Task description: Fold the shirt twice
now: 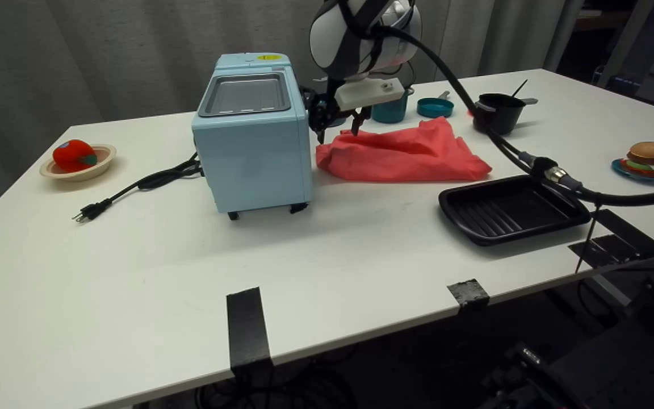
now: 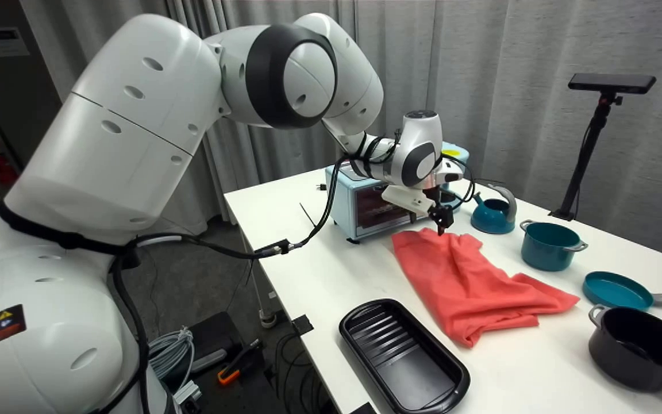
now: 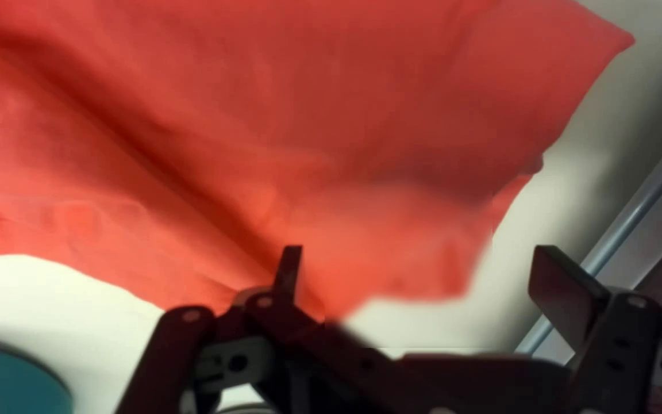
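across the white bench [image 1: 151, 284], the coral-red shirt [image 2: 474, 284] runs lengthwise away from the pale blue oven [image 1: 253, 162], its oven-side end below the fingers [image 3: 564, 293], which stand spread and empty with that edge showing between them, so a pinch would likely close there.

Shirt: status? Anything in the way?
Gripper open, nothing held. Shirt rumpled on the table. Pale-blue appliance close beside gripper, may crowd it.
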You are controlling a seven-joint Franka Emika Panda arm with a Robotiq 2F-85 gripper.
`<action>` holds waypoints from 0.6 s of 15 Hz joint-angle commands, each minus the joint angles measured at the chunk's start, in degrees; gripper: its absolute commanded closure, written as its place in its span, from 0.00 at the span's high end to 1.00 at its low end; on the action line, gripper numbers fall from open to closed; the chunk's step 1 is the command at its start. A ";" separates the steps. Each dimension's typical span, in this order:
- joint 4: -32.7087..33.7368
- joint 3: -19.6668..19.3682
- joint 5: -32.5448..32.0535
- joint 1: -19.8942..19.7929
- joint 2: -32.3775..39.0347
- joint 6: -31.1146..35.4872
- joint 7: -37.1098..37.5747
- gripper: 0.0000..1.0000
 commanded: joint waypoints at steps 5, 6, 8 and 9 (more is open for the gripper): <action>1.49 -0.27 0.01 0.02 0.49 -1.33 0.03 1.00; 1.53 -0.27 0.01 0.02 0.55 -1.33 0.03 1.00; 1.71 -0.27 0.02 0.02 0.70 -1.33 0.03 1.00; 1.77 -0.27 0.02 0.02 0.74 -1.33 0.03 1.00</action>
